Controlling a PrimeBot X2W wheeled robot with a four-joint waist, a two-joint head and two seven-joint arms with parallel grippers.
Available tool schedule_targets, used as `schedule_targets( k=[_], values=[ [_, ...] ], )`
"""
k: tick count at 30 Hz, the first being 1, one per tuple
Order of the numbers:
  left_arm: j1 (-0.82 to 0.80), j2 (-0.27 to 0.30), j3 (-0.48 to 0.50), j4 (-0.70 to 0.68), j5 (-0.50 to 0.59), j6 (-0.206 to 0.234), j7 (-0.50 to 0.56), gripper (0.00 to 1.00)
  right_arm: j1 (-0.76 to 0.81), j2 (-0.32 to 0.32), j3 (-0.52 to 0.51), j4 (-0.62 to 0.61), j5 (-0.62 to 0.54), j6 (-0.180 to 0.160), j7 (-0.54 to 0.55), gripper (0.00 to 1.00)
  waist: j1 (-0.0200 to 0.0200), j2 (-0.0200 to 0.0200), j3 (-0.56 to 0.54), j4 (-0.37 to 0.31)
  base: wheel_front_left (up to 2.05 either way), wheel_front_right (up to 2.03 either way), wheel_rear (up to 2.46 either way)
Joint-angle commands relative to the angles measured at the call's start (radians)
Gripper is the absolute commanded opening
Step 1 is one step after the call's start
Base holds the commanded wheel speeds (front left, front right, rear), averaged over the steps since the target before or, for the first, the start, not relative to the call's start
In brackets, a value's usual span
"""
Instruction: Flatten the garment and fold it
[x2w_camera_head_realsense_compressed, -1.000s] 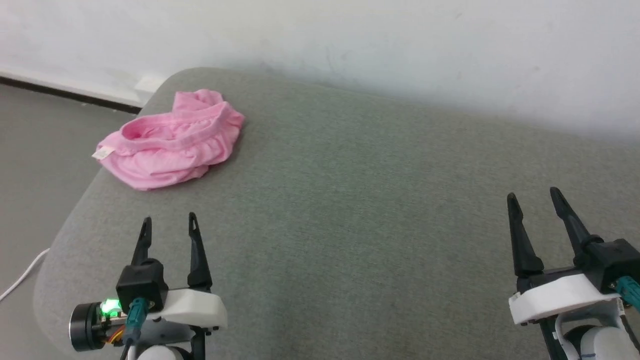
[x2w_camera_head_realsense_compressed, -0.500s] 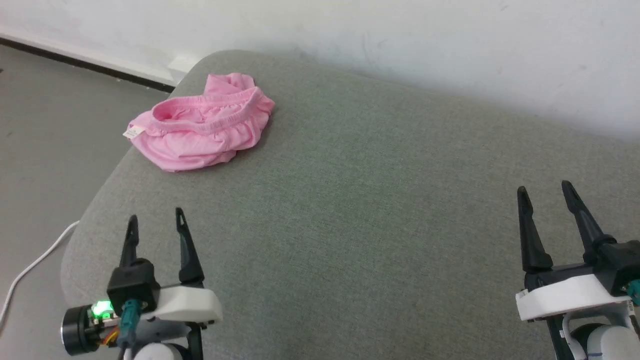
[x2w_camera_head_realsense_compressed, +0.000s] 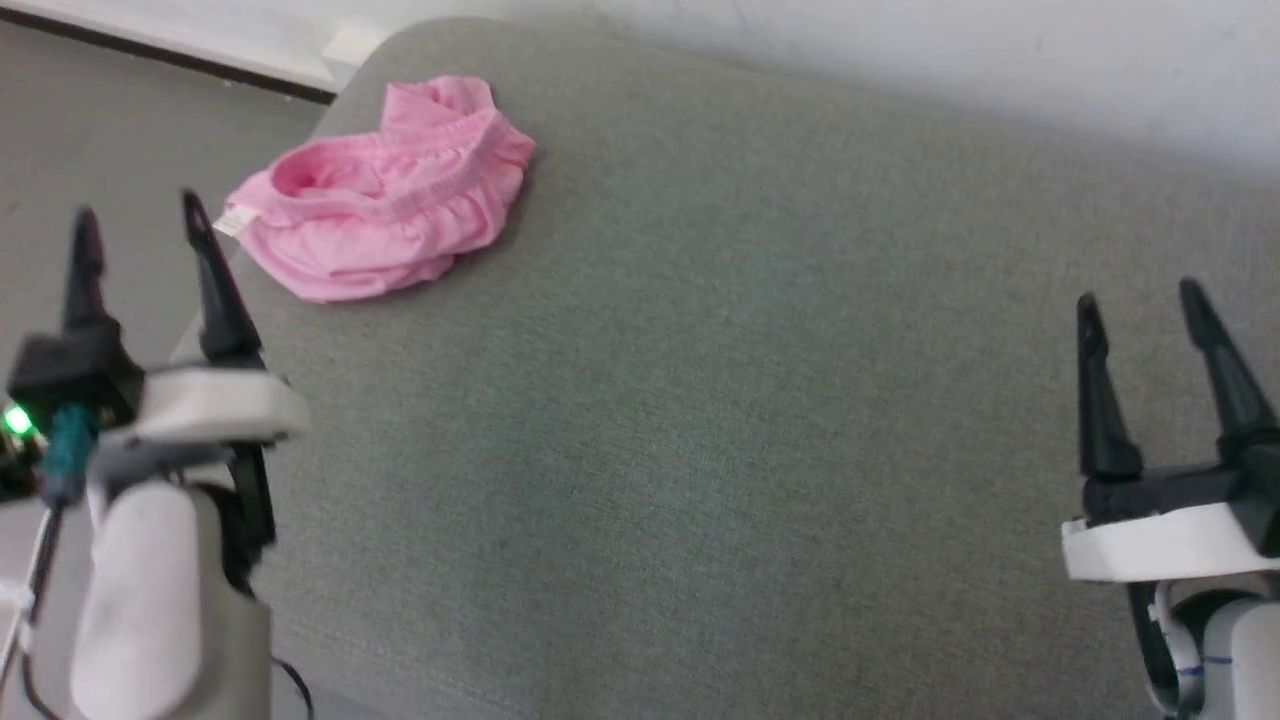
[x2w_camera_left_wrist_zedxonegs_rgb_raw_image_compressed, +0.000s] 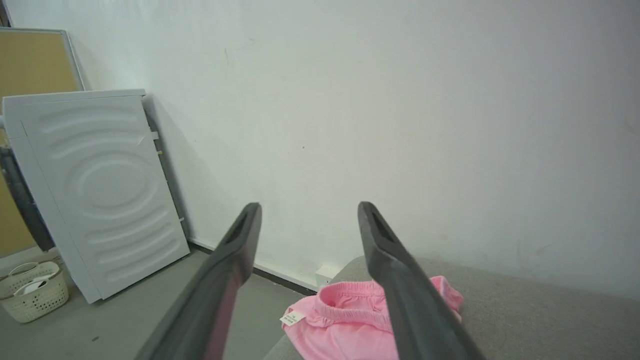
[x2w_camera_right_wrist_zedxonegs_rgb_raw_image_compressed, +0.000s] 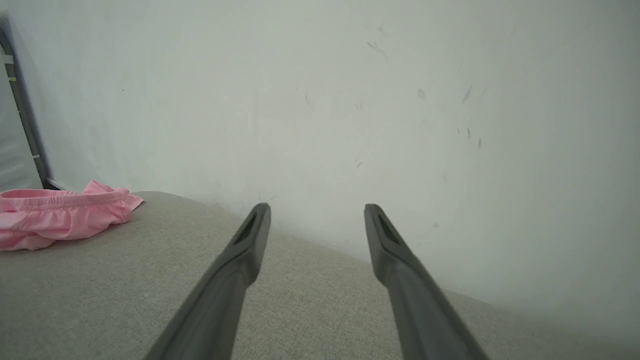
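**Item 1: the garment** (x2w_camera_head_realsense_compressed: 380, 200). Light pink cloth, bunched in a loose heap with the gathered waistband uppermost. A small white label (x2w_camera_head_realsense_compressed: 232, 222) sits at its left end. You find it in the upper left of the head view, on the far left corner of the grey upholstered surface (x2w_camera_head_realsense_compressed: 700, 400), close to the rounded edge.

**Item 2: left gripper** (x2w_camera_head_realsense_compressed: 138, 208). At the left edge of the head view, jaws spread and holding nothing. The garment lies up and to the right of the jaw tips, near but not touching. In your left wrist view the garment (x2w_camera_left_wrist_zedxonegs_rgb_raw_image_compressed: 345, 325) sits at bottom centre, partly behind the right-hand jaw, and the label shows in the gap.

**Item 3: right gripper** (x2w_camera_head_realsense_compressed: 1139, 294). At the lower right of the head view, jaws spread and holding nothing, well apart from the garment. In your right wrist view the garment (x2w_camera_right_wrist_zedxonegs_rgb_raw_image_compressed: 55, 215) lies at the left edge, far left of both jaws.

**Item 4: surroundings.** White wall (x2w_camera_head_realsense_compressed: 900, 40), grey floor (x2w_camera_head_realsense_compressed: 100, 120), white ribbed panel (x2w_camera_left_wrist_zedxonegs_rgb_raw_image_compressed: 100, 190) and pale basket (x2w_camera_left_wrist_zedxonegs_rgb_raw_image_compressed: 35, 290).
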Motion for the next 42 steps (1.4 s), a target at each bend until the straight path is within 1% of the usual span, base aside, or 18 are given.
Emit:
schedule_targets(
  k=[1, 6, 10, 13, 15, 19, 23, 26, 27, 28, 29, 30, 32, 34, 35, 37, 41, 42],
  values=[
    [-0.057, 0.02, 0.008, 0.03, -0.007, -0.014, -0.009, 1.0, -0.02, 0.001, -0.011, -0.015, -0.013, -0.002, -0.009, 1.0, -0.0001, 0.0, 0.082, -0.025, 0.0, 0.0, 0.0],
    [-0.227, 0.084, -0.002, 0.179, -0.019, -0.071, -0.012, 1.0, -0.056, -0.007, -0.025, -0.038, -0.026, -0.002, -0.02, 1.0, -0.0001, 0.0, 0.168, -0.05, 0.0, 0.0, 0.0],
    [-0.382, 0.15, -0.026, 0.303, -0.027, -0.135, 0.057, 1.0, -0.098, -0.008, -0.036, -0.066, -0.034, -0.002, -0.028, 1.0, -0.0001, 0.0, 0.235, -0.075, 0.0, 0.0, 0.0],
    [-0.49, 0.189, -0.044, 0.382, -0.043, -0.192, 0.136, 1.0, -0.127, -0.011, -0.039, -0.08, -0.037, -0.002, -0.034, 1.0, -0.0001, 0.0, 0.278, -0.098, 0.0, 0.0, 0.0],
    [-0.557, 0.2, -0.055, 0.438, -0.073, -0.235, 0.223, 1.0, -0.145, -0.013, -0.047, -0.089, -0.038, -0.002, -0.039, 1.0, -0.0001, 0.0, 0.304, -0.111, 0.0, 0.0, 0.0],
    [-0.675, 0.247, -0.09, 0.529, -0.111, -0.28, 0.399, 1.0, -0.177, -0.014, -0.06, -0.108, -0.04, -0.002, -0.047, 1.0, -0.0001, 0.0, 0.356, -0.139, 0.0, 0.0, 0.0],
    [-0.756, 0.295, -0.143, 0.606, -0.161, -0.298, 0.6, 1.0, -0.201, -0.013, -0.066, -0.124, -0.04, -0.002, -0.055, 1.0, -0.0001, 0.0, 0.402, -0.167, 0.0, 0.0, 0.0],
    [-0.791, 0.326, -0.195, 0.642, -0.239, -0.304, 0.766, 1.0, -0.214, -0.012, -0.066, -0.131, -0.04, -0.002, -0.062, 1.0, -0.0001, 0.0, 0.432, -0.183, 0.0, 0.0, 0.0],
    [-0.791, 0.326, -0.195, 0.642, -0.239, -0.304, 0.766, 1.0, -0.214, -0.012, -0.066, -0.131, -0.04, -0.002, -0.062, 1.0, -0.0001, 0.0, 0.432, -0.183, 0.0, 0.0, 0.0],
    [-0.796, 0.338, -0.214, 0.65, -0.271, -0.305, 0.825, 1.0, -0.218, -0.012, -0.065, -0.134, -0.04, -0.002, -0.064, 1.0, -0.0001, 0.0, 0.441, -0.187, 0.0, 0.0, 0.0],
    [-0.796, 0.366, -0.249, 0.656, -0.33, -0.307, 0.926, 1.0, -0.226, -0.011, -0.066, -0.139, -0.041, -0.002, -0.067, 1.0, -0.0001, 0.0, 0.457, -0.193, 0.0, 0.0, 0.0],
    [-0.784, 0.374, -0.261, 0.652, -0.359, -0.307, 0.965, 1.0, -0.228, -0.011, -0.065, -0.139, -0.041, -0.002, -0.067, 1.0, -0.0001, 0.0, 0.461, -0.197, 0.0, 0.0, 0.0],
    [-0.757, 0.391, -0.283, 0.644, -0.398, -0.307, 1.018, 1.0, -0.233, -0.01, -0.062, -0.14, -0.041, -0.002, -0.067, 1.0, -0.0001, 0.0, 0.466, -0.204, 0.0, 0.0, 0.0],
    [-0.723, 0.409, -0.319, 0.638, -0.41, -0.307, 1.057, 1.0, -0.237, -0.009, -0.059, -0.14, -0.041, -0.002, -0.067, 1.0, -0.0001, 0.0, 0.471, -0.209, 0.0, 0.0, 0.0],
    [-0.707, 0.415, -0.336, 0.633, -0.415, -0.307, 1.064, 1.0, -0.239, -0.009, -0.059, -0.141, -0.041, -0.002, -0.067, 1.0, -0.0001, 0.0, 0.472, -0.209, 0.0, 0.0, 0.0],
    [-0.681, 0.394, -0.334, 0.636, -0.452, -0.307, 1.064, 1.0, -0.24, -0.009, -0.061, -0.138, -0.042, -0.002, -0.067, 1.0, -0.0001, 0.0, 0.468, -0.207, 0.0, 0.0, 0.0],
    [-0.647, 0.395, -0.368, 0.648, -0.443, -0.307, 1.057, 1.0, -0.236, -0.008, -0.051, -0.122, -0.041, -0.002, -0.067, 1.0, -0.0001, 0.0, 0.437, -0.207, 0.0, 0.0, 0.0],
    [-0.646, 0.401, -0.378, 0.644, -0.44, -0.307, 1.05, 0.29, -0.234, -0.008, -0.05, -0.118, -0.04, -0.002, -0.067, 1.0, -0.0001, 0.0, 0.425, -0.205, 0.0, 0.0, 0.0]
  ],
)
